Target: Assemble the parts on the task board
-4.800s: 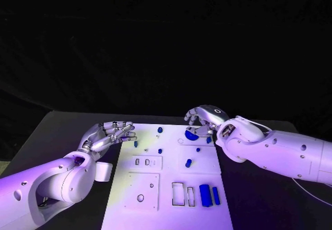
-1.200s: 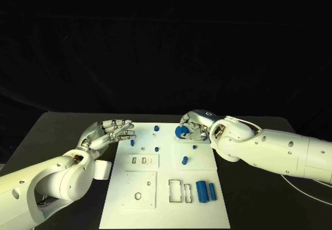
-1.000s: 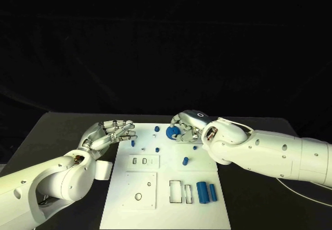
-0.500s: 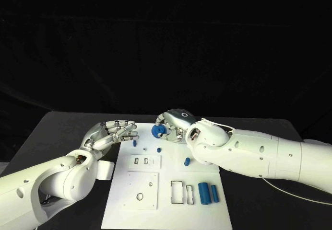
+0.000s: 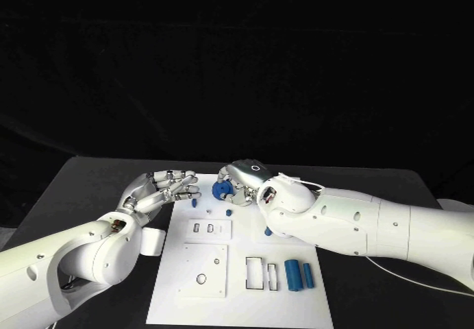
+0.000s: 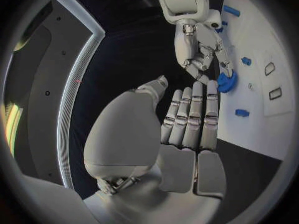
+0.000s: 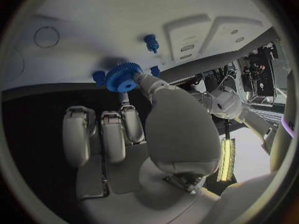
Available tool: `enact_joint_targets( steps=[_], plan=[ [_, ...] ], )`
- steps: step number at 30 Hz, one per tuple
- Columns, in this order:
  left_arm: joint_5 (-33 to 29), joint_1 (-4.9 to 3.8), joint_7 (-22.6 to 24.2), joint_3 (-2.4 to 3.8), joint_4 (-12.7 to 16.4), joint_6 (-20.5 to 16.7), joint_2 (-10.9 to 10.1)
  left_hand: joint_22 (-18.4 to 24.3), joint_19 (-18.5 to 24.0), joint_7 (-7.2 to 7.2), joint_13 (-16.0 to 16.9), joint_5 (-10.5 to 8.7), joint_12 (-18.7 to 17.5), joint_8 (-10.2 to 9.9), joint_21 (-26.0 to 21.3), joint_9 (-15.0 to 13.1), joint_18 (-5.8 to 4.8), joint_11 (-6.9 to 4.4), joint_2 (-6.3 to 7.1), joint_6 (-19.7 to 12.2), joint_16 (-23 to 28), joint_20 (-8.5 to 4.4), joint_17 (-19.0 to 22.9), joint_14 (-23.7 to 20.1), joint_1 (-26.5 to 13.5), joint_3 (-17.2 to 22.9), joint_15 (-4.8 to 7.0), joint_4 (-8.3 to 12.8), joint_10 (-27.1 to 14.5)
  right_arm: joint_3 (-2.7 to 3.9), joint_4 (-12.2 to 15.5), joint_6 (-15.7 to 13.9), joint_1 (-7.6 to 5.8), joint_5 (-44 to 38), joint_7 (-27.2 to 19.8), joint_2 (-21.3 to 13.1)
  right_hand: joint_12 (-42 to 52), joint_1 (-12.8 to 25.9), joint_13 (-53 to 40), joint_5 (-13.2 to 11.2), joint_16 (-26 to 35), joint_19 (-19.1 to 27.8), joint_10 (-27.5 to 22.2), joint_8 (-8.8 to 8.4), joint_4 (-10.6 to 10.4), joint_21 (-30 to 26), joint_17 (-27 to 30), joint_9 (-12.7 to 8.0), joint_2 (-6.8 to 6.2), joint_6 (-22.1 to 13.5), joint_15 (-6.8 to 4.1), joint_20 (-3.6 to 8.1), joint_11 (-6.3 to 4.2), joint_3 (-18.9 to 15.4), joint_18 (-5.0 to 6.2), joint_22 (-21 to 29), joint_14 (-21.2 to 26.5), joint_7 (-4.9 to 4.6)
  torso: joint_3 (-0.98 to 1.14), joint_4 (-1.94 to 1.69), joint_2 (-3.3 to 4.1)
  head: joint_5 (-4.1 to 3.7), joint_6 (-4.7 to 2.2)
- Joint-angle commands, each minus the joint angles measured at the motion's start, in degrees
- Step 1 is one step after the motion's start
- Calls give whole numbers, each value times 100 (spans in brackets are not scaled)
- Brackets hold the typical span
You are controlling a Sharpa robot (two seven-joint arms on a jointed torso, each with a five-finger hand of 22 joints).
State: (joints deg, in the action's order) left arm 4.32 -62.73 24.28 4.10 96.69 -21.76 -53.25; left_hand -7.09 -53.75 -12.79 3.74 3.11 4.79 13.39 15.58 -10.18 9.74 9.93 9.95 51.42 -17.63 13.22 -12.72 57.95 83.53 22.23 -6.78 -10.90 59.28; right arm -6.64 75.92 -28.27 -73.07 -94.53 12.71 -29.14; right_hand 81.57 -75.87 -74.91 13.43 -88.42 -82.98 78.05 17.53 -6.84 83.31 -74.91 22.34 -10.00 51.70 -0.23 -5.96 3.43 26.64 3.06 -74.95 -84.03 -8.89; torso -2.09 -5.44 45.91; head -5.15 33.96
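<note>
Blue gear (image 5: 223,187) sits pinched in the right hand (image 5: 242,184) above the task board (image 5: 237,288), while the left hand (image 5: 158,195) hovers empty, fingers apart.

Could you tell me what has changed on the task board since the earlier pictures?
The right hand has carried the blue gear from the board's right side leftward, toward the left hand, gripping it in its fingers. The left hand stayed raised and open at the task board's left edge. The two blue cylinders lie where they did.
</note>
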Motion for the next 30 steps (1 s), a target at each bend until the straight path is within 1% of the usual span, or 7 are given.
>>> enact_joint_targets(
  steps=[1,8,13,20,26,30],
  plan=[
    [-12,-5,37,6,19,87,8,6,-39,2,-6,-18,-35,-29,33,-1,70,-4,-2,-31,-26,16,-7,-18,-55,33,-41,6,-25,-3,-43,98,16,-110,27,32,23,53,-4,6,-36,-27,36,145,-3,18,-1015,69,3,94,-27,17,-3,21,-61,-631,-492,87,4,7,-7,13,7],
    [-12,-5,36,6,17,87,0,8,-36,-2,-4,-18,-48,-34,34,-2,70,-1,-6,-35,-27,17,-14,-25,-62,46,-44,16,-27,-9,-100,150,30,-120,71,60,18,88,0,-20,-33,-22,33,136,-6,11,-1006,66,-17,67,-22,16,7,51,-59,-625,-490,75,10,16,-10,22,4],
    [-12,-5,34,6,15,89,-2,8,-36,-2,-4,-18,-48,-34,34,-2,70,-1,-6,-35,-27,17,-14,-25,-62,46,-44,16,-27,-10,-111,164,32,-138,117,68,11,95,12,-25,-32,-17,23,135,-7,6,-999,65,-20,62,-20,16,8,57,-57,-619,-489,73,8,15,-6,16,-1],
    [-12,-5,31,6,16,91,-6,8,-36,-2,-4,-18,-48,-34,34,-2,70,-1,-6,-35,-27,17,-14,-25,-62,46,-44,16,-27,-13,-109,216,35,-151,135,53,6,118,18,-35,-30,-15,18,127,-6,3,-996,62,-42,41,-15,14,15,75,-57,-618,-488,65,7,12,-7,19,14],
    [-12,-5,32,6,17,90,-15,8,-36,-2,-4,-18,-48,-34,34,-2,70,-1,-6,-35,-27,17,-14,-25,-62,46,-44,16,-27,-16,-95,190,39,-157,153,14,6,118,18,-35,-30,-15,18,127,-6,3,-996,62,-42,41,-15,14,15,75,-57,-618,-488,65,8,23,-8,27,19],
    [-12,-5,31,6,20,89,-17,8,-36,-2,-4,-18,-48,-34,34,-2,70,-1,-6,-35,-27,17,-14,-25,-62,46,-44,16,-27,-17,-93,146,41,-163,165,8,4,124,22,-36,-28,-14,15,126,-6,1,-987,61,-48,37,-14,13,17,78,-57,-617,-486,64,9,16,-7,24,17]
  ],
)
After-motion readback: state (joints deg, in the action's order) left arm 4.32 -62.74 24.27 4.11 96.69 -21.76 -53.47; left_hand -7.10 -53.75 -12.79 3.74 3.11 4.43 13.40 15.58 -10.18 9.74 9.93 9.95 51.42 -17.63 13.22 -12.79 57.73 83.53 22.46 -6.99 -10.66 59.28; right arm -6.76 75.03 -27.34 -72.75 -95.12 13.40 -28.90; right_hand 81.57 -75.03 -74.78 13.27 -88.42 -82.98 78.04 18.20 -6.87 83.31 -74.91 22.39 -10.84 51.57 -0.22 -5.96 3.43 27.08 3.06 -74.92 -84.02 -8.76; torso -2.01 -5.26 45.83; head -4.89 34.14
